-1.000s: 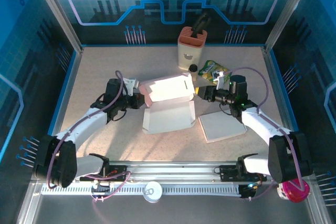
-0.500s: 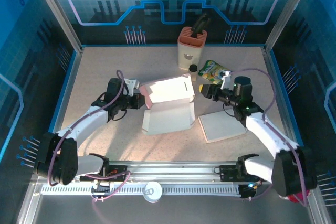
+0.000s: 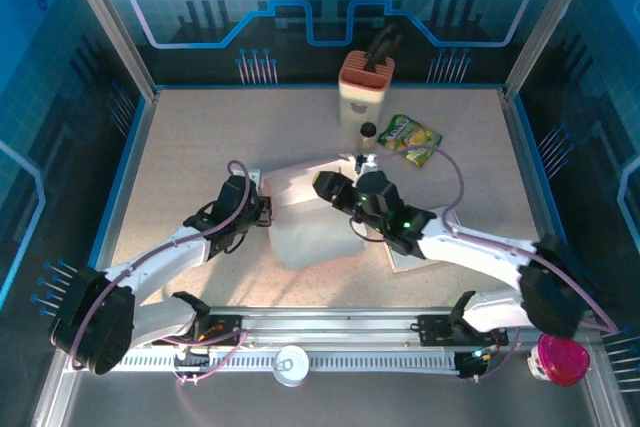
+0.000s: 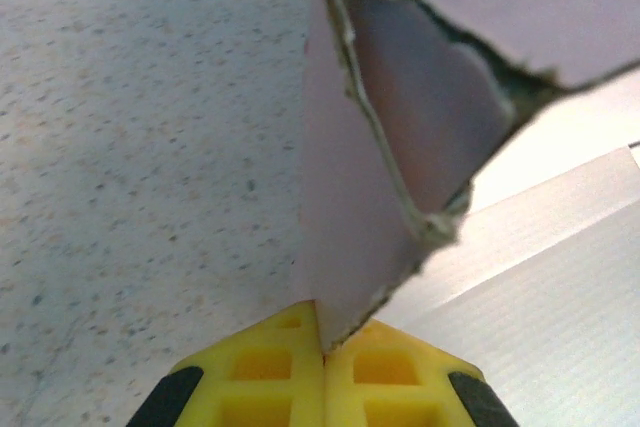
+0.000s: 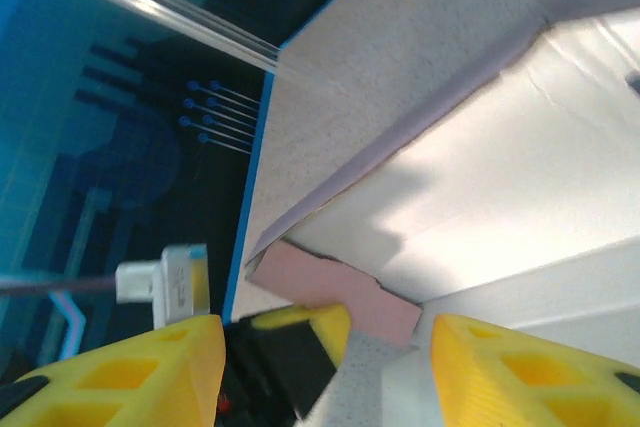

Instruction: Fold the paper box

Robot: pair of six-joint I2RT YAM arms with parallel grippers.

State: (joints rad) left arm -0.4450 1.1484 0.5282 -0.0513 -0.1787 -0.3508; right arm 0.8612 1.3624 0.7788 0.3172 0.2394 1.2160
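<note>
Right gripper (image 3: 320, 184) newly above the one paper box (image 3: 300, 242)

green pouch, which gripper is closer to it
Right. The right gripper is over the paper box, down-left of the green pouch; the left gripper pinches the box's left edge.

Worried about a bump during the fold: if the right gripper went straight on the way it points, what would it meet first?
Most likely the pink flap of the paper box, dead ahead of the right gripper in its wrist view, with the left gripper pinching it just behind; depth is unclear.
</note>
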